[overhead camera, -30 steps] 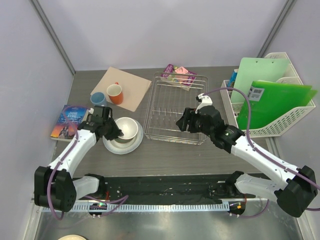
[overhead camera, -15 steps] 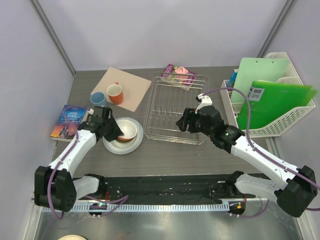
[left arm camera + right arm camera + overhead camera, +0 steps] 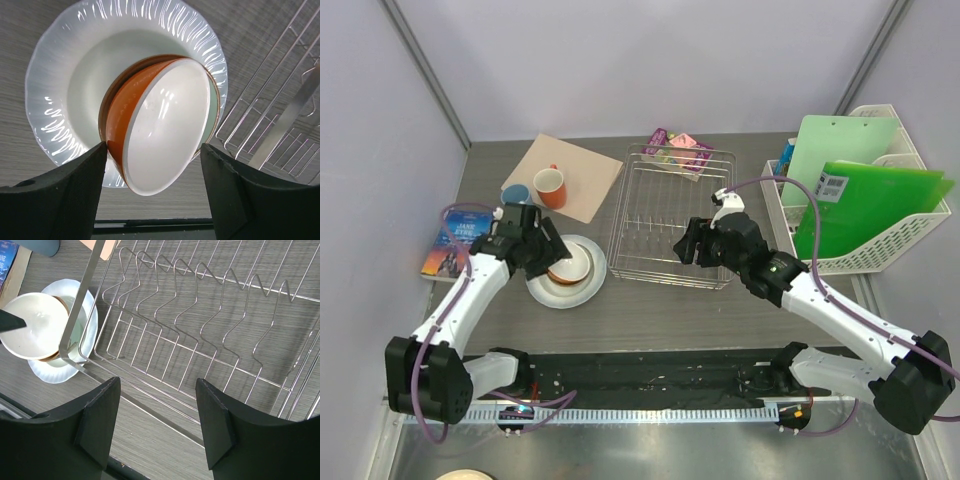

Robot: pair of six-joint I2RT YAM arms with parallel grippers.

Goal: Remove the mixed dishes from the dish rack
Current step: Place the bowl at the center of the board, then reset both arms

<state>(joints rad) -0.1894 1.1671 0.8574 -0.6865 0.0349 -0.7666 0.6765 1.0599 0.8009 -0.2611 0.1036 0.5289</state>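
The cream bowl with the orange outside [image 3: 167,125] lies tilted inside the pale green bowl [image 3: 213,117], on the white plate [image 3: 60,75] left of the dish rack [image 3: 672,215]. My left gripper [image 3: 154,150] is open around the cream bowl [image 3: 570,262], its left finger close to the orange side and its right finger apart. No dishes show in the silver wire rack [image 3: 200,330]. My right gripper [image 3: 157,390] hangs open over its near edge, holding nothing. The light-blue cup [image 3: 515,194] and the orange-red mug [image 3: 551,187] stand at the back left.
A tan mat [image 3: 575,175] lies under the mug. A book [image 3: 457,243] sits at the left edge. Pink and purple packets [image 3: 678,148] lie behind the rack. A white file basket [image 3: 880,220] with green folders stands at the right.
My left gripper has opened and let go of the cream bowl, which now leans tilted in the green bowl. The left arm has drawn back a little. The right arm has not moved.
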